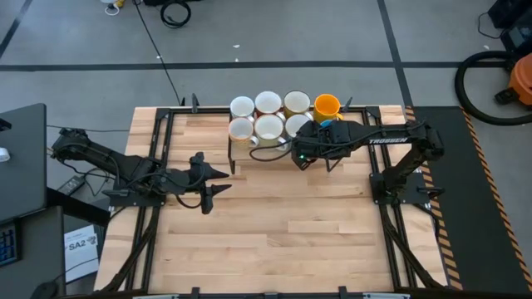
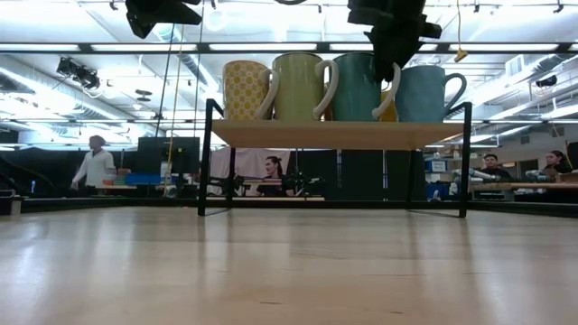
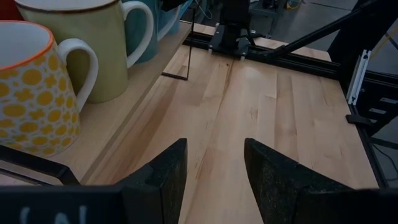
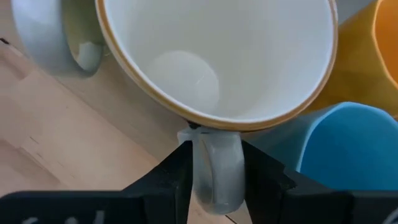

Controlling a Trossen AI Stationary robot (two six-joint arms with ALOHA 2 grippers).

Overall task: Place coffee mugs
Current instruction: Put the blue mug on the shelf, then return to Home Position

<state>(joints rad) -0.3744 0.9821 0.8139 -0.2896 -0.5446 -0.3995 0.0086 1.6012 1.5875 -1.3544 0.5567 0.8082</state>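
Several mugs stand in two rows on a raised wooden shelf [image 1: 258, 149] at the table's far middle: white-inside ones [image 1: 268, 103], an orange one [image 1: 327, 105] and a blue one [image 4: 348, 143]. The low view shows a yellow-dotted mug [image 2: 246, 90], a pale green mug [image 2: 301, 86], a teal mug [image 2: 357, 86] and the blue mug [image 2: 426, 93]. My right gripper [image 4: 214, 149] is above the near row, shut on a brown-rimmed, white-inside mug [image 4: 217, 56]. My left gripper [image 3: 214, 165] is open over bare table, left of the shelf [image 1: 218, 181]. My right gripper pinches the brown-rimmed mug's pale handle [image 4: 217, 171] between its two fingers [image 4: 177, 174], one on each side of the loop. It comes from above, slanting down from the table's right side. The mug stands upright among its neighbours, its base on the shelf as far as the low view shows.
The shelf stands on thin black legs [image 2: 206, 153]. Black frame rails [image 1: 154, 158] run along the table's sides. Bare wood table [image 1: 283, 224] spreads from the shelf to the near edge. People [image 2: 92, 167] sit and stand in the room behind the table.
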